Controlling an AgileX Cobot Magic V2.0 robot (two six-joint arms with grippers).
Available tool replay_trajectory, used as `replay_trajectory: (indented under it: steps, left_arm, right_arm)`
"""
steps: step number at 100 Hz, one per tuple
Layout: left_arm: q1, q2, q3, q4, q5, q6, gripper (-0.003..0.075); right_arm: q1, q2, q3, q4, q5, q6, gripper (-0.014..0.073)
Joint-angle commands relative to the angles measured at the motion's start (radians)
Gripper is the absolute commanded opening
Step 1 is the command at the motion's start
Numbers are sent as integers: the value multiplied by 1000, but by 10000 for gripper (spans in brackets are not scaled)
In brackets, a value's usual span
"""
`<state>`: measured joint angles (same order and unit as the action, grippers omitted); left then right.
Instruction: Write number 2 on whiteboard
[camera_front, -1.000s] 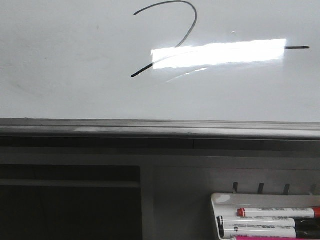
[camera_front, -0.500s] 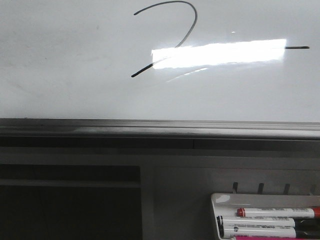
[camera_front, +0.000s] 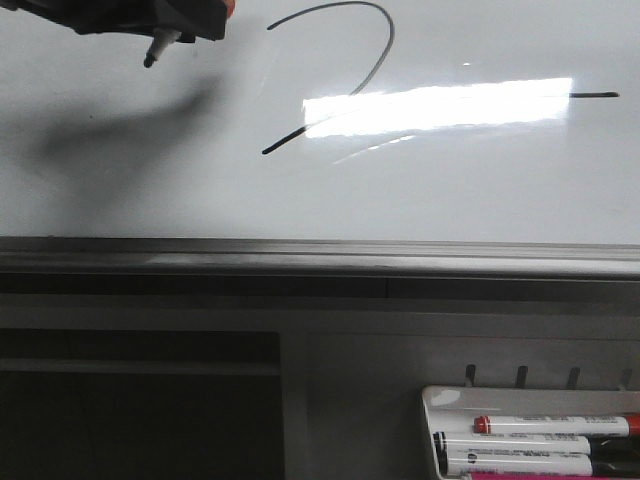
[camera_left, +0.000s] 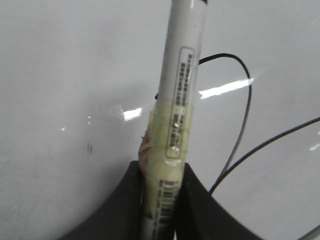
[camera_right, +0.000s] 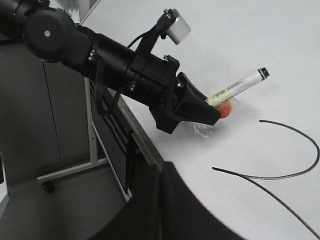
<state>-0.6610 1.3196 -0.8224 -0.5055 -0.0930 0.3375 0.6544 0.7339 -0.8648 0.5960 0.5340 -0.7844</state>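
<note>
The whiteboard (camera_front: 120, 180) fills the upper front view. The number 2 (camera_front: 282, 142) is drawn on it in thin black line, partly washed out by a bright glare. My left gripper (camera_front: 185, 28) is at the board's top left, to the left of the 2, shut on a white marker (camera_front: 160, 47) whose black tip points down at the board. In the left wrist view the fingers clamp the taped marker (camera_left: 180, 100), with the 2's line (camera_left: 225, 54) beside it. My right gripper (camera_right: 162, 200) is shut and empty near the board's edge; its view shows the left gripper (camera_right: 212, 112) and marker (camera_right: 240, 82).
A grey metal edge strip (camera_front: 320, 255) runs along the board's near side. A small white pen tray (camera_front: 440, 400) at the lower right holds several markers, one red-capped (camera_front: 555, 424). A wheeled metal frame (camera_right: 47, 186) stands on the floor beside the board.
My left gripper with the marker has come into the front view at the top left and casts a shadow on the board. The drawn 2 is unchanged.
</note>
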Motion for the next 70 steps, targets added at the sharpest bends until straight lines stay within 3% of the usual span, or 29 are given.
replay_trajectory:
  steps: [1, 70]
  left_arm:
    - [5, 2, -26, -7, -104, -10, -20]
    - [88, 78, -26, -10, -112, -6, -20]
  right_arm:
    - [-8, -4, -26, 33, -55, 3, -67]
    - [-8, 2, -26, 60, -49, 3, -67]
